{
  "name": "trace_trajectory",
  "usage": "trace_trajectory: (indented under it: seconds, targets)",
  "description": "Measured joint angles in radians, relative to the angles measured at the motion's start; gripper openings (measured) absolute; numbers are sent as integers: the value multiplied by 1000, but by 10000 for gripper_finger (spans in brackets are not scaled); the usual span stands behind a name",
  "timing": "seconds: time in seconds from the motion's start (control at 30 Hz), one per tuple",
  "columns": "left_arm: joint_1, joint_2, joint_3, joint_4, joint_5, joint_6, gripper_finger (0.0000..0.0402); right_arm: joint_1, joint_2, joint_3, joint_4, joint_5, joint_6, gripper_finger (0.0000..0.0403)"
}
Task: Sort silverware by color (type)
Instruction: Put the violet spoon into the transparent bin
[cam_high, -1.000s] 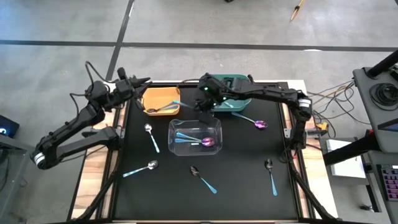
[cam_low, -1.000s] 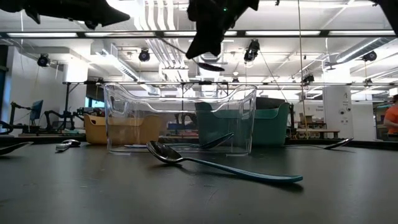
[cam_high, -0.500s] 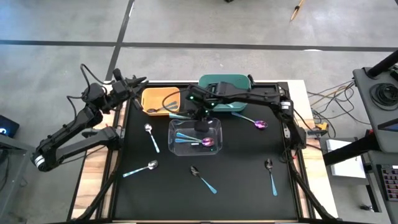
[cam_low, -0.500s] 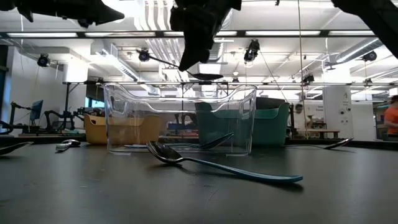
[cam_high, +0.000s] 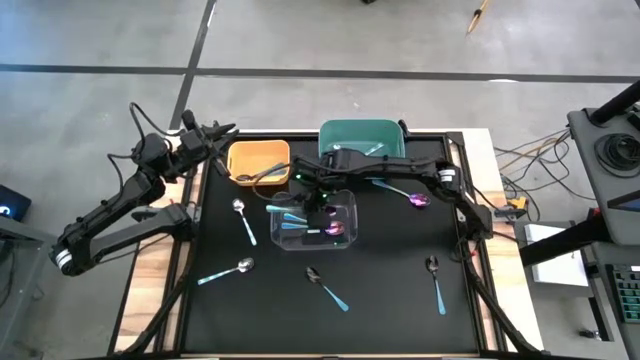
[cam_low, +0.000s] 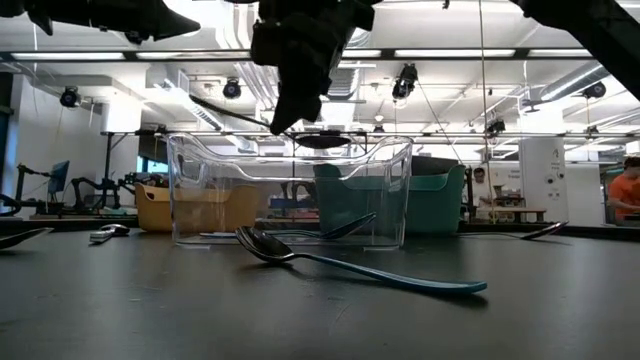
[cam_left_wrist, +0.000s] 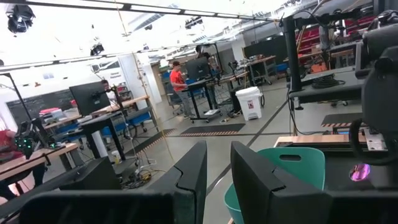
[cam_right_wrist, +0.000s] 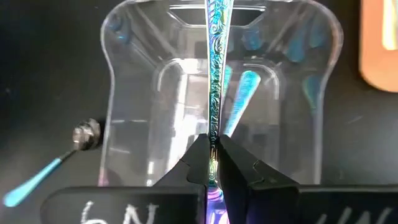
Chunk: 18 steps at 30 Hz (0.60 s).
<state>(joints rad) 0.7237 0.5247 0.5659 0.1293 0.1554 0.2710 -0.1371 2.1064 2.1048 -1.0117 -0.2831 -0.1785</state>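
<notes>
From above, a black surface (cam_high: 250, 310) carries three bins in its far half: an orange bin (cam_high: 258, 160), a green bin (cam_high: 362, 140) and a clear bin (cam_high: 314, 220) in front of them. The right gripper (cam_high: 308, 192) reaches over the clear bin's far edge, clamped on a teal-handled spoon (cam_high: 283, 208). The left gripper (cam_high: 222, 130) hangs beside the orange bin, which holds a spoon. Loose spoons lie around the clear bin; two more lie inside it

At surface height, the right gripper (cam_low: 290, 100) holds its spoon (cam_low: 318, 140) level with the clear bin's (cam_low: 290, 195) rim. A dark spoon (cam_low: 350, 265) lies nearest the camera

The left wrist view shows the left gripper's fingers (cam_left_wrist: 193, 180) slightly apart with nothing between them, and the green bin (cam_left_wrist: 292, 168) beyond

The right wrist view shows the right gripper (cam_right_wrist: 211, 163) pinching the spoon's patterned handle (cam_right_wrist: 214, 74) above the clear bin (cam_right_wrist: 292, 112); a silver spoon (cam_right_wrist: 53, 165) lies beside the bin
</notes>
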Motion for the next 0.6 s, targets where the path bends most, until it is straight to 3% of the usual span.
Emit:
trace_trajectory:
  seconds: [0.3,0.6]
  targets:
    - [0,-1,0,-8,0,0,54,5,25,0,-39,-10,48,12]
    - [0,-6,0,-15,0,1,54,8,65,-2,-106,52,52,12]
